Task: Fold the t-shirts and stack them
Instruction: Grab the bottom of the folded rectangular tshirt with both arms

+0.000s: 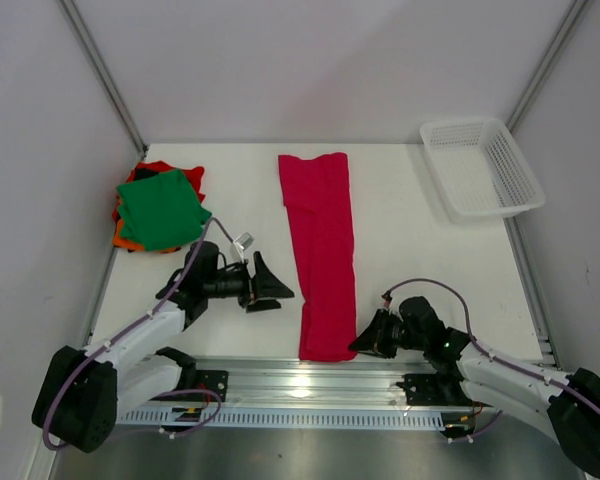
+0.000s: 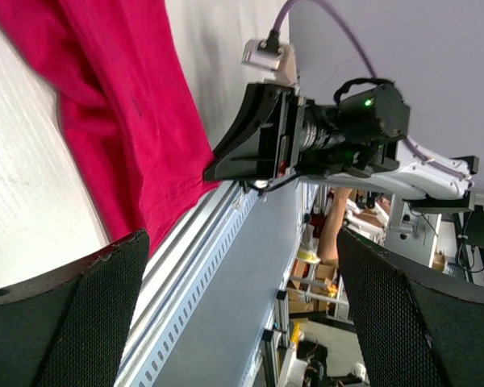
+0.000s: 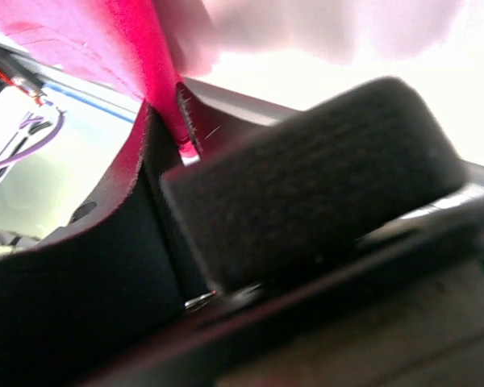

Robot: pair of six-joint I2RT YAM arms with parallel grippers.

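Your right gripper (image 1: 356,345) pinches the red shirt (image 1: 322,240) at its corner; left gripper (image 1: 278,290) stands wide. The stack (image 1: 162,210) beyond it is done; this strip needs crosswise folds.

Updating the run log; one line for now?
left pincer open | right pincer shut on crimson t-shirt corner | folded stack far left

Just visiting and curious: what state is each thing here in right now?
Crimson cloth t-shirt: folded into a long strip, flat.
Green cloth t-shirt: folded, topping the stack.
White plastic mesh basket: upright, empty.
Left gripper: open, holding nothing.
Right gripper: shut on the crimson t-shirt's corner.
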